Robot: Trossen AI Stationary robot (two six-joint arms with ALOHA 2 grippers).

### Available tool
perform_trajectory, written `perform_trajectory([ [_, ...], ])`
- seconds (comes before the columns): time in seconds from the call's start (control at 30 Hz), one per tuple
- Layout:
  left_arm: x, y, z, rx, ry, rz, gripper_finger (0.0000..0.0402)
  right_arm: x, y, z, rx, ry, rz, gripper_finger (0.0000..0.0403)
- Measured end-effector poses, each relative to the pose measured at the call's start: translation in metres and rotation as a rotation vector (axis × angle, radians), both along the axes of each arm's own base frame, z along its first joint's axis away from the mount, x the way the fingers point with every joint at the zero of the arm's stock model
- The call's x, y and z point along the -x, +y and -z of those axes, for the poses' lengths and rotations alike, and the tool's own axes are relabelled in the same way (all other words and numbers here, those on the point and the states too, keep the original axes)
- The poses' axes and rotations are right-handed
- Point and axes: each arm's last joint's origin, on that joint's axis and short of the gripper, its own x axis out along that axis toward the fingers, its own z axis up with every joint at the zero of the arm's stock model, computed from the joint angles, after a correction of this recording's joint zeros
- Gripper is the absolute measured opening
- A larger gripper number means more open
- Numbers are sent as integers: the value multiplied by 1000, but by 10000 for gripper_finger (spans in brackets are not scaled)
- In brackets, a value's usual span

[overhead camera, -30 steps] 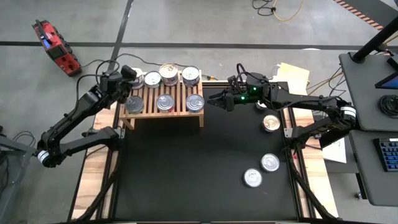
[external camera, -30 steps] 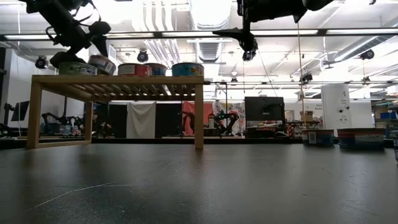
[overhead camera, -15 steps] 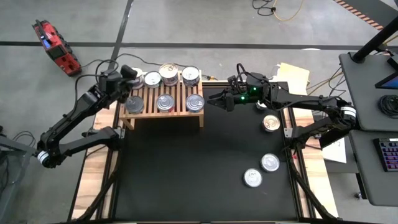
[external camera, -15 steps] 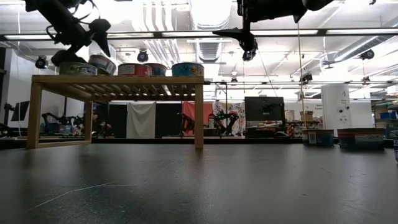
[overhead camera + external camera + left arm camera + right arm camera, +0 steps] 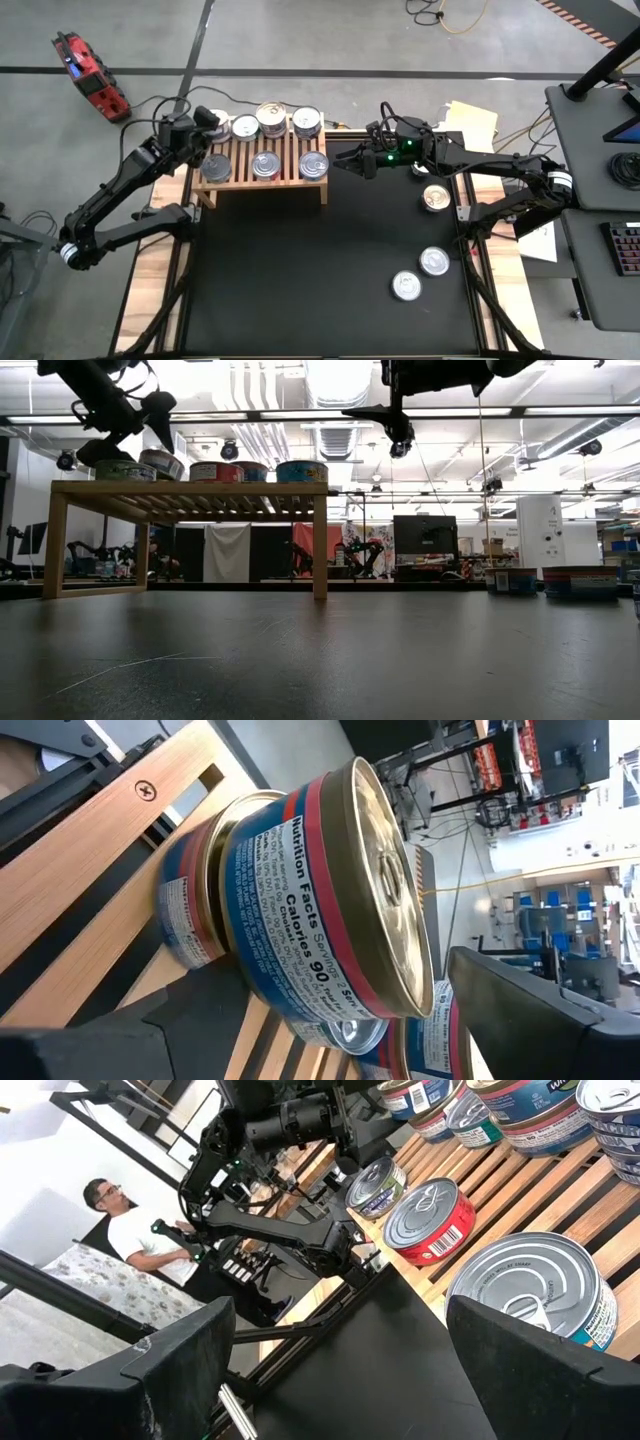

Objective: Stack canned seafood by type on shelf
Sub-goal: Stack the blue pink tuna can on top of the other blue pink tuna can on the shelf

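Observation:
The light-wood shelf [image 5: 238, 178] stands at the table's far left and carries several cans [image 5: 265, 165], some stacked in twos. My left gripper [image 5: 211, 128] hovers open over the shelf's far left end. A two-can stack with blue-and-red labels and a gold lid [image 5: 300, 900] stands close in front of it, between the spread fingers [image 5: 540, 1010]; I see no touch. My right gripper [image 5: 347, 161] hangs open and level just right of the shelf, above table height [image 5: 396, 432], with nothing between its fingers. It faces the shelf's cans [image 5: 530, 1295].
Four loose cans lie on the black mat toward the right: one partly hidden under my right arm, one near the right edge [image 5: 435, 197] and two nearer the front [image 5: 434, 261], [image 5: 406, 286]. A person [image 5: 130, 1230] sits beyond the table's left side. The mat's middle and near left are bare.

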Motion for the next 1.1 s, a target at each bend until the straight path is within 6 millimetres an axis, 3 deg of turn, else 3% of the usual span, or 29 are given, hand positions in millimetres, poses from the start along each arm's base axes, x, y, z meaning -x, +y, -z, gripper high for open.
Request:
perform_trajectory([
  [1.1, 1, 1, 0, 13, -46, -41, 321, 0, 0, 0, -3, 0, 0, 354],
])
